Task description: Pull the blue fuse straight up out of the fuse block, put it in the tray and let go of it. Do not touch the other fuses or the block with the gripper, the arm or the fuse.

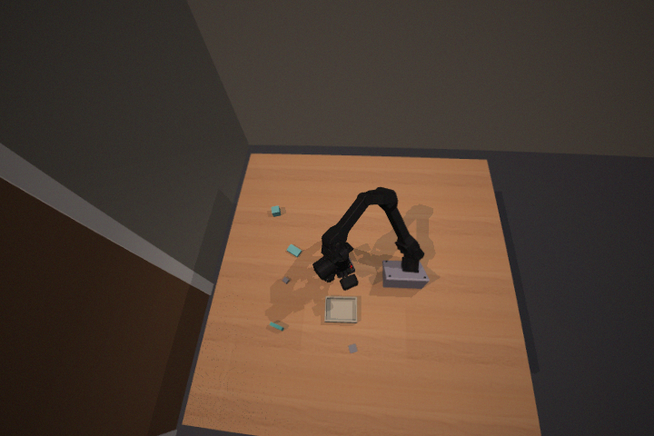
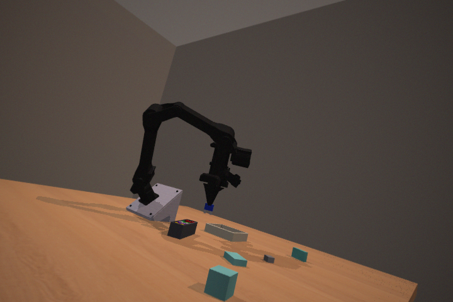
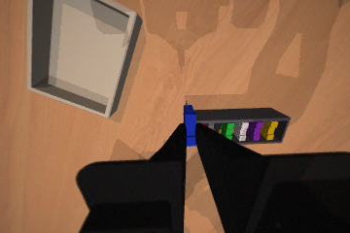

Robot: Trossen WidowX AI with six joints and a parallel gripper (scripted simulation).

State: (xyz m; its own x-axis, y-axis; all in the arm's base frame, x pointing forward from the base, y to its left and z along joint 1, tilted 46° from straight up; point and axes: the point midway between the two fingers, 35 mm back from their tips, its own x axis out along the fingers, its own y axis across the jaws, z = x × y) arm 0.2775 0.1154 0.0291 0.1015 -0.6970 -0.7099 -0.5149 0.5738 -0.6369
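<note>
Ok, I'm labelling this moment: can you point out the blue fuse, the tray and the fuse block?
blue fuse (image 3: 190, 124): wrist view, on its body above the fingertips.
tray (image 3: 41, 91): wrist view, on its near rim.
fuse block (image 2: 180, 230): exterior view, on its dark side wall.
</note>
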